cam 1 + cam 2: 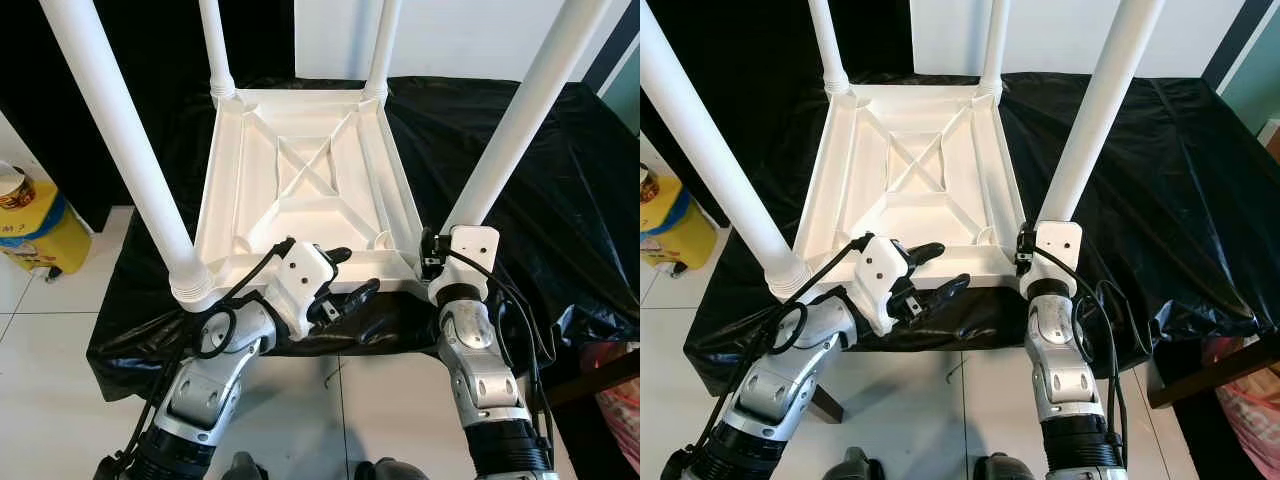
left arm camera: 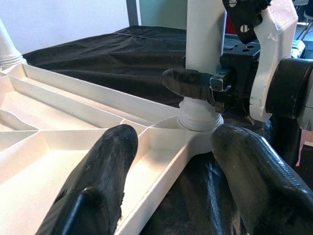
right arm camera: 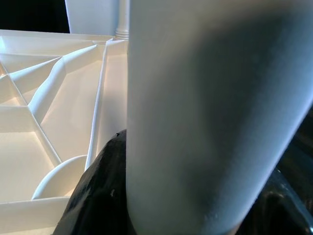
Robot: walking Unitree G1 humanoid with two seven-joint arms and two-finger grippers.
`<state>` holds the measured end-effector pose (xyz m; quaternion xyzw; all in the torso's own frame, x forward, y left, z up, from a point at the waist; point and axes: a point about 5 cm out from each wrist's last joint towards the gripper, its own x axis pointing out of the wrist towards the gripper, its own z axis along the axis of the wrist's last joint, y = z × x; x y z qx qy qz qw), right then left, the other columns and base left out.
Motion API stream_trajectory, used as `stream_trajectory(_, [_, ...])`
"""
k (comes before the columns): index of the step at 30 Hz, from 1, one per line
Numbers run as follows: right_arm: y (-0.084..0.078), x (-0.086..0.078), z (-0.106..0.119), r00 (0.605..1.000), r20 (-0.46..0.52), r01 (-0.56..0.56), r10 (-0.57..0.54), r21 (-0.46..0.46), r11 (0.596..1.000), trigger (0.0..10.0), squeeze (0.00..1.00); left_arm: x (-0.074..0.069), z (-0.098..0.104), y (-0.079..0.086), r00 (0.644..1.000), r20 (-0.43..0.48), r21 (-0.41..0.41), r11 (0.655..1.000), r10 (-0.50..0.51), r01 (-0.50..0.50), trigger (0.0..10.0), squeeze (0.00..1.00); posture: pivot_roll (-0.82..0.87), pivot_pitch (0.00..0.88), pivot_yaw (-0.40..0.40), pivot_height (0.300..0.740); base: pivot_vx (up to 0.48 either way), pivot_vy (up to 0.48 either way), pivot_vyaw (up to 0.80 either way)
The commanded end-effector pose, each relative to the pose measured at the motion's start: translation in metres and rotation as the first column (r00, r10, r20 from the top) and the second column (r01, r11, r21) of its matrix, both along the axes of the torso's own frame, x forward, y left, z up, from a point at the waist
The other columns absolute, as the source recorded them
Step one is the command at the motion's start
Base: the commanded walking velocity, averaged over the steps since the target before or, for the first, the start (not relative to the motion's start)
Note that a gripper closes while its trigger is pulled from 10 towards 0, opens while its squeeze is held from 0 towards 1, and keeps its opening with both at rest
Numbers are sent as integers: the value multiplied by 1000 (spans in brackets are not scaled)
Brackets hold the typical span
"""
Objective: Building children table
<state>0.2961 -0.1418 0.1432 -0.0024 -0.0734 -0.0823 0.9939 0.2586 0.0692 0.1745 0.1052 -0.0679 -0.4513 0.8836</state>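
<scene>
A white plastic children's table [image 1: 300,180] lies upside down on a black sheet, all its legs pointing up. My right gripper [image 1: 432,256] is shut around the base of the near right leg [image 1: 510,130], just above its socket; in the right wrist view that leg [image 3: 210,98] sits between the black fingers [image 3: 98,196]. My left gripper [image 1: 355,272] is open at the table's near rim [image 2: 161,176], one finger over the inside, the other outside over the sheet. The near left leg [image 1: 120,140] stands in its corner socket.
The black sheet [image 1: 560,200] covers a low platform and hangs over its front edge. A yellow container [image 1: 30,225] stands on the white tiled floor at the left. A pink bag [image 1: 620,395] sits low at the right.
</scene>
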Motion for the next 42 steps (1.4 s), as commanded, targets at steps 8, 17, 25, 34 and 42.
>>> stream_trajectory(8, [-19, -10, -11, 999, -39, 25, -27, -49, 998, 10000, 1000, 0, -1, -3, 1000, 8, 0, 1000, -5, 5, 10000, 0, -22, 86, -53, 740, 0, 0, 0])
stream_trajectory(17, [-37, -28, -6, 959, 2, -282, 283, -64, 957, 10000, 0, 0, -1, -5, 999, 2, 3, 999, -33, 33, 10000, 0, -43, 93, -26, 740, 0, 0, 0])
stream_trajectory(25, [-45, -25, -4, 863, -61, -506, 502, -116, 855, 10000, 0, 0, -3, -6, 998, -11, 16, 998, -65, 65, 10000, 0, -46, 91, -15, 740, 0, 0, 0])
stream_trajectory(34, [-40, 1, -3, 800, -106, -600, 591, -171, 781, 10000, 0, -5, -16, -15, 988, -66, 34, 989, -139, 141, 10000, 0, -31, 84, -21, 740, 0, 0, 0])
stream_trajectory(42, [-34, 12, -3, 768, -110, -640, 631, -176, 748, 10000, 0, -3, -19, -21, 987, -75, 26, 989, -142, 144, 10000, 0, -28, 81, -26, 740, 0, 0, 0])
